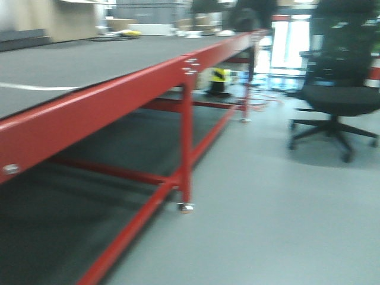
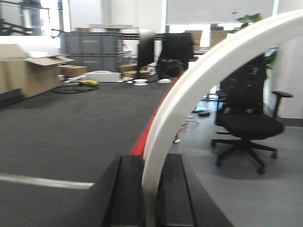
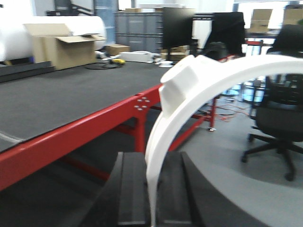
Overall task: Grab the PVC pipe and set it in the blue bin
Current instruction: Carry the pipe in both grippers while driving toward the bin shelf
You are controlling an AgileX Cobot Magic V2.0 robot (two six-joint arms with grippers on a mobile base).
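The front camera sat low beside the red table (image 1: 89,113), facing along its edge, with the office chair (image 1: 335,98) at right. Each wrist camera looked forward from just behind its gripper, the left gripper (image 2: 150,163) and the right gripper (image 3: 151,158), at bottom centre. All views shared table and chair; the wrist views also shared the cardboard box (image 2: 28,75).

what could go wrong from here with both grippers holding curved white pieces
The left gripper pinches its PVC pipe by one end only, as the right gripper does its white arc; either could twist or slip. Both stick out near the red table frame and may clip it.
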